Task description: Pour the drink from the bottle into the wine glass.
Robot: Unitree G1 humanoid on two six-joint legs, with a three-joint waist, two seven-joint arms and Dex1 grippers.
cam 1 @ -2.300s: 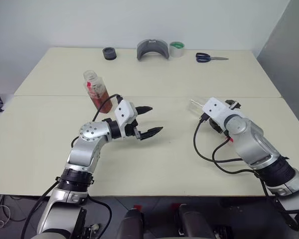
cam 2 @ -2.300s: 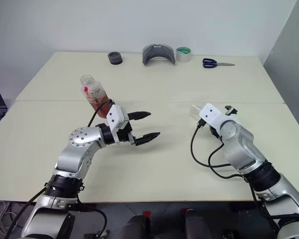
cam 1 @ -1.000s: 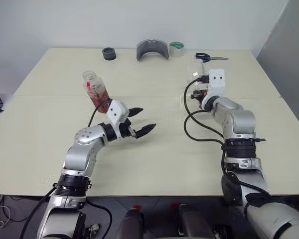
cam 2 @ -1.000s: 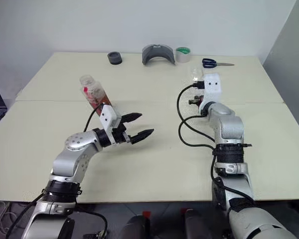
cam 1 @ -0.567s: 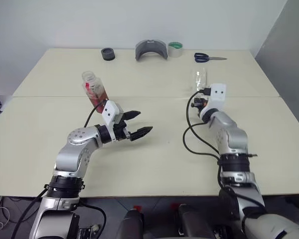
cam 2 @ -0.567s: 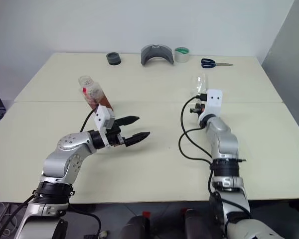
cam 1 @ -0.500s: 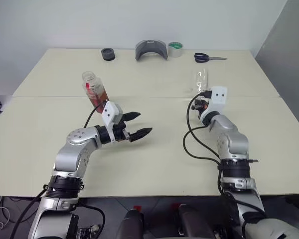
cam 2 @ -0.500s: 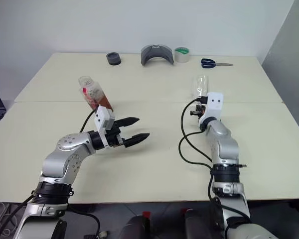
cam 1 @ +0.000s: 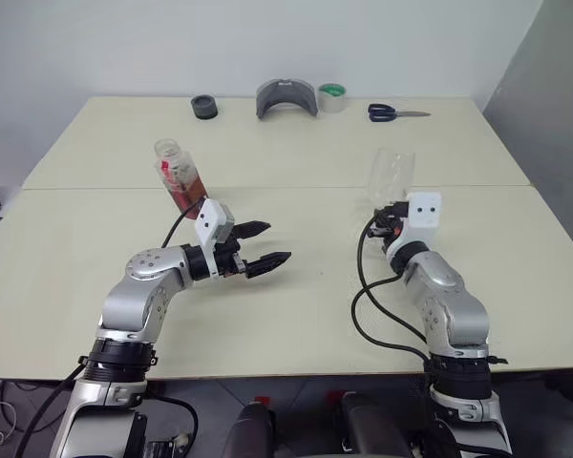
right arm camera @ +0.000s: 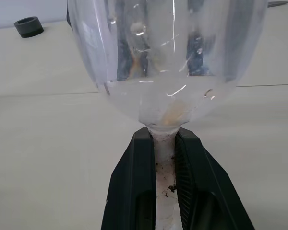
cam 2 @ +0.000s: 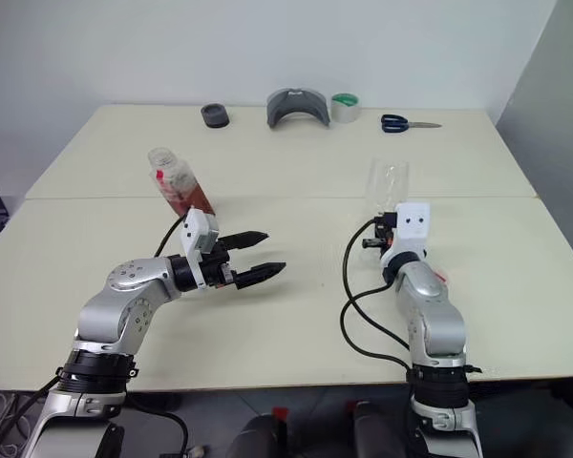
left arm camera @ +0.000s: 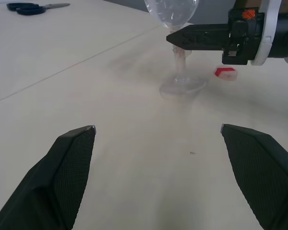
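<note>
The bottle (cam 1: 177, 177) stands on the table at the left with the reddish-brown drink (cam 1: 188, 188) in its lower half. Just in front of it and to the right, my left gripper (cam 1: 278, 242) is open and empty and points toward the middle of the table. The clear wine glass (cam 1: 390, 176) stands upright at the right. My right gripper (right arm camera: 164, 158) is shut on its stem just under the bowl. In the left wrist view the glass's foot (left arm camera: 182, 87) seems to rest on the table.
A small red-and-white cap (left arm camera: 225, 73) lies on the table beside the glass's foot. Along the far edge lie blue scissors (cam 1: 397, 113), a tape roll (cam 1: 332, 95), a grey curved piece (cam 1: 286, 98) and a black ring (cam 1: 204, 106).
My right gripper has closed on the wine glass. The left gripper and the bottle have stayed put.
</note>
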